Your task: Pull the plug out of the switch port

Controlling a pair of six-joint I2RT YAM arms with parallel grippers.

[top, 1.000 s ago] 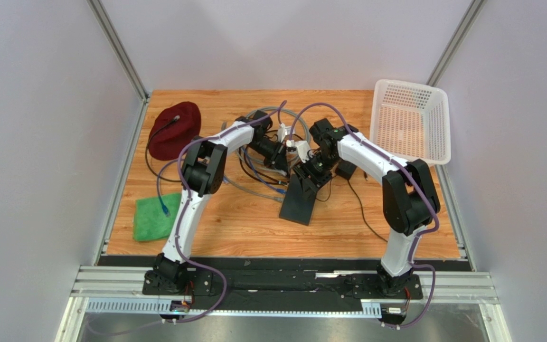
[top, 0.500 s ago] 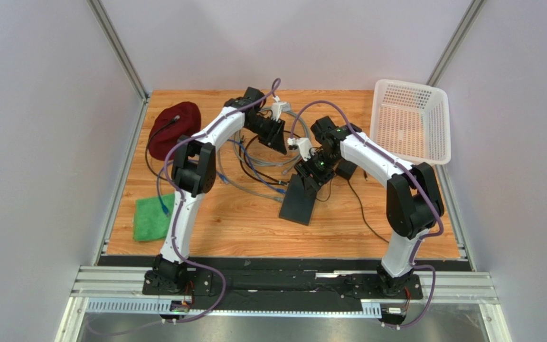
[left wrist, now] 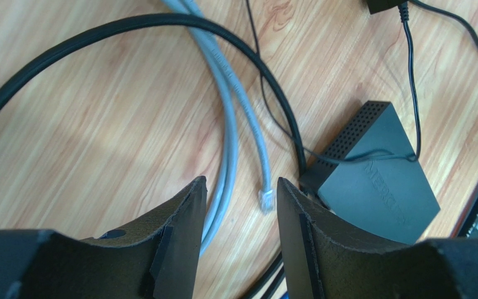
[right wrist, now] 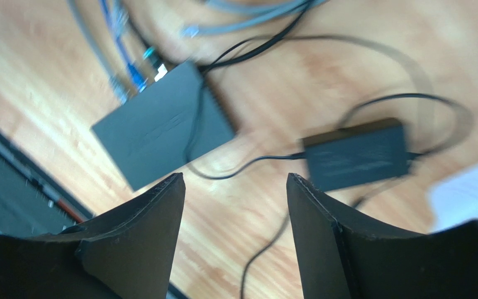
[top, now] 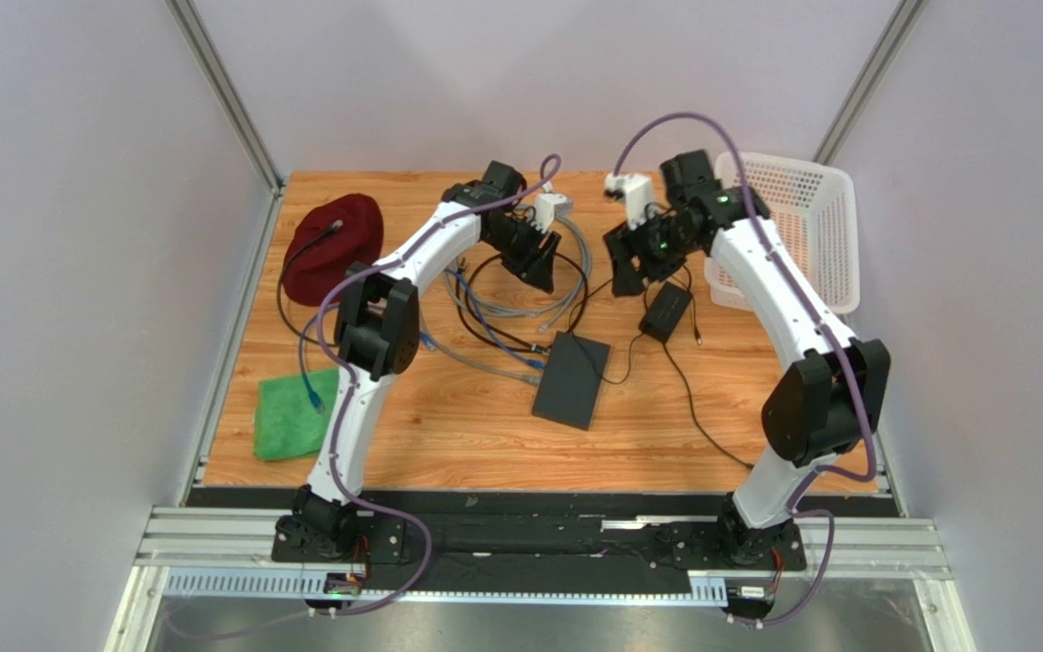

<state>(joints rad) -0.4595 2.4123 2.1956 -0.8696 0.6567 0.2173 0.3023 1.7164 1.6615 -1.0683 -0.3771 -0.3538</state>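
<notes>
The switch (top: 571, 379) lies flat on the wooden table, a thin black box; it also shows in the left wrist view (left wrist: 378, 187) and the right wrist view (right wrist: 160, 131). A grey cable (left wrist: 235, 99) ends in a clear plug (left wrist: 264, 199) that lies loose on the wood just beside the switch's corner. Blue-ended cables (right wrist: 137, 80) sit at the switch's port edge. My left gripper (top: 531, 261) (left wrist: 241, 193) hangs open above the loose plug, holding nothing. My right gripper (top: 626, 258) (right wrist: 235, 187) is open and raised, between the switch and the adapter brick (right wrist: 357, 156).
The black adapter brick (top: 665, 311) with its thin lead lies right of the switch. A thick black cable loop (left wrist: 129, 31) and grey cables (top: 541, 292) sprawl behind it. A white basket (top: 786, 231) stands back right, a dark red cap (top: 333, 247) back left, a green cloth (top: 293, 414) front left.
My left gripper opened, rose and moved back; the grey plug now lies free. My right gripper lifted off the switch, swung back right and opened wider, leaving the switch uncovered.
</notes>
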